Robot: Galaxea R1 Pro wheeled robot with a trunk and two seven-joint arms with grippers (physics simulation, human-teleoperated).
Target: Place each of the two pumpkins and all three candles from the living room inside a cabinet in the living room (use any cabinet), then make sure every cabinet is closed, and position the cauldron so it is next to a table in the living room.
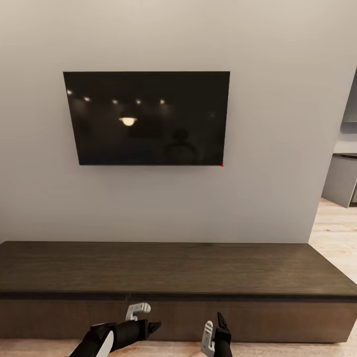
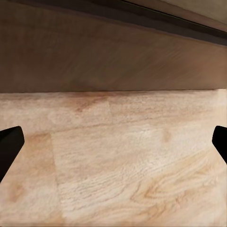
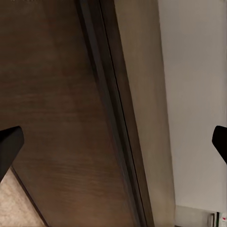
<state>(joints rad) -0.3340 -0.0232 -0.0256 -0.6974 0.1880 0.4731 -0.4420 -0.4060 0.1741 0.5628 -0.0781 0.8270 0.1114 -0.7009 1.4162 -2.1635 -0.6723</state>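
Note:
The cabinet (image 1: 173,267) is a long, low dark-brown unit against the grey wall, right in front of me, and its flat fronts (image 1: 277,322) look shut. My left gripper (image 1: 144,319) hangs open low before the cabinet's front, left of centre, with nothing between its fingers. In the left wrist view the left gripper (image 2: 113,146) points down at the plank floor (image 2: 118,165) by the cabinet's base (image 2: 113,56). My right gripper (image 1: 214,329) is open and empty too. The right wrist view has the right gripper (image 3: 113,144) facing the cabinet front (image 3: 56,118). The pumpkins, candles, cauldron and table are out of view.
A black TV (image 1: 148,119) hangs on the wall above the cabinet. At the right the wall ends, and light wood floor (image 1: 337,238) runs into another area with a grey counter (image 1: 342,183). A narrow strip of floor lies between me and the cabinet.

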